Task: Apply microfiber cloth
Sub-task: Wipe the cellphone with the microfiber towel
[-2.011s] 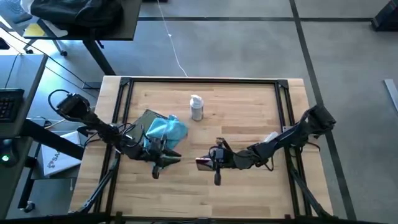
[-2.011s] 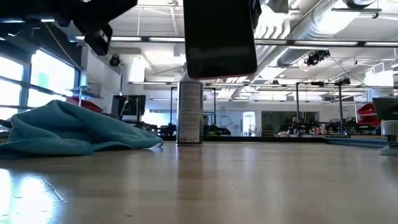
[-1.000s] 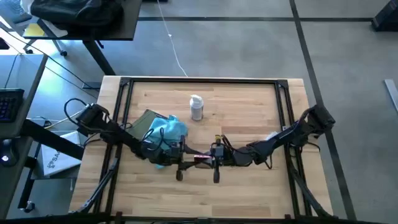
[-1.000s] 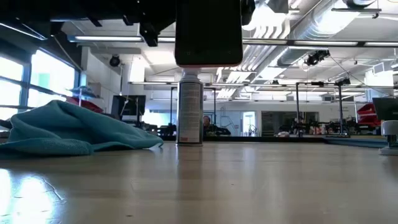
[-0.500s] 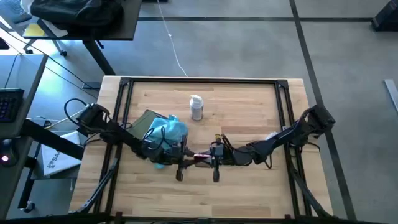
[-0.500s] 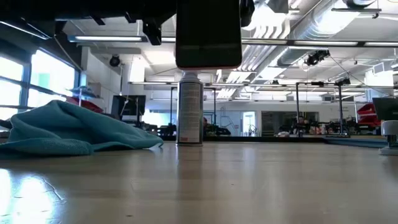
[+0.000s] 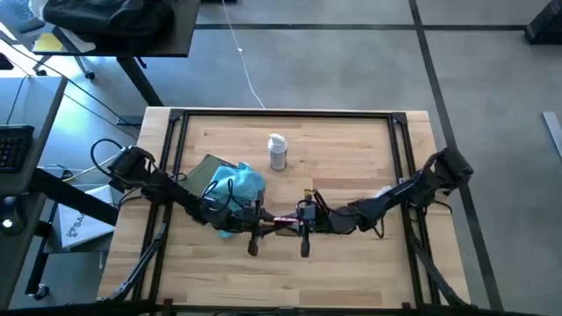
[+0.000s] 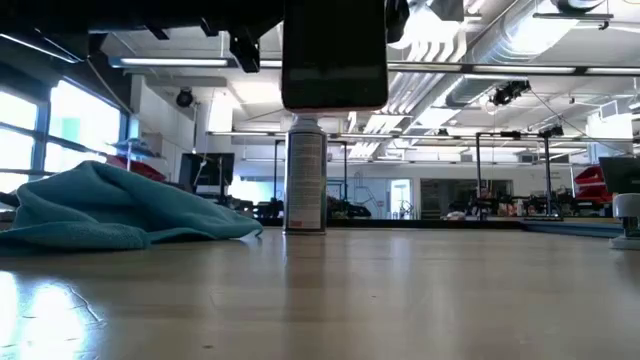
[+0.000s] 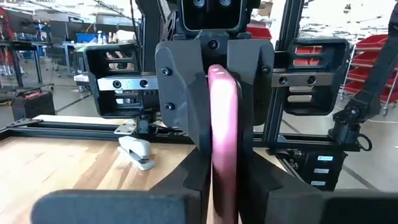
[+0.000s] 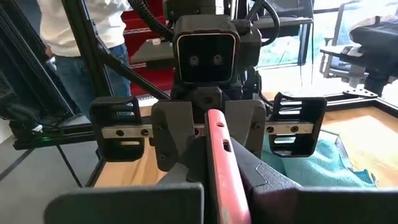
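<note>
While both our grippers, left [image 7: 263, 223] and right [image 7: 297, 221], pinch one pink phone [image 7: 283, 223] between them above mid-table, the cloth [image 7: 235, 185] lies behind our left arm.

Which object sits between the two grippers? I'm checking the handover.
A pink phone, held on edge. The left gripper and right gripper face each other with it between them; both wrist views show it pinched.

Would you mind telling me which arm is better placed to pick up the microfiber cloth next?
Left: the microfiber cloth lies beside the left claw, away from the right claw; both grip the pink phone.
</note>
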Available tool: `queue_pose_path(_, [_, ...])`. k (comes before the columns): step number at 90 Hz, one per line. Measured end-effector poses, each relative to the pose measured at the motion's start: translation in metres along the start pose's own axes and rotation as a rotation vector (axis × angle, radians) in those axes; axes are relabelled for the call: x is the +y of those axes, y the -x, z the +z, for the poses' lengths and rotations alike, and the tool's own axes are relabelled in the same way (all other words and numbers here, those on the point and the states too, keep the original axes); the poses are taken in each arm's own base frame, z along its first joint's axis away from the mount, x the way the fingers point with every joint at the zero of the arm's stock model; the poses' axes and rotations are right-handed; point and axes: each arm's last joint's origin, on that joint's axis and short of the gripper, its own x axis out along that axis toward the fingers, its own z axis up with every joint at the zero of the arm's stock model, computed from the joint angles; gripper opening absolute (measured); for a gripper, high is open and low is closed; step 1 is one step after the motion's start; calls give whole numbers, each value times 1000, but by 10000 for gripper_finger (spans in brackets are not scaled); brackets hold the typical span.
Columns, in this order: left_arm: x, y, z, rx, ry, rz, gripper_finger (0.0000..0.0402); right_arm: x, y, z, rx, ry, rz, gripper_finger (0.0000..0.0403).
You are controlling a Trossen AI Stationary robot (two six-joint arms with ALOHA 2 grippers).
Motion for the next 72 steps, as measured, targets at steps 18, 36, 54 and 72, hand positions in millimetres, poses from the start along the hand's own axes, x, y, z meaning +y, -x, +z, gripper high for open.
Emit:
queue_pose_path(18, [0,0,0,-4,-7,-1,9,0,0,0,-1,2,-1,6])
queue_pose_path(36, [-4,3,3,-8,-42,18,7,0,5,9,-13,-7,10,60])
queue_pose_path(54, [-13,11,16,-45,-64,13,6,6,21,21,24,6,56,107])
queue_pose_path(72, [-16,15,20,-57,-70,6,5,10,26,24,18,-13,32,103])
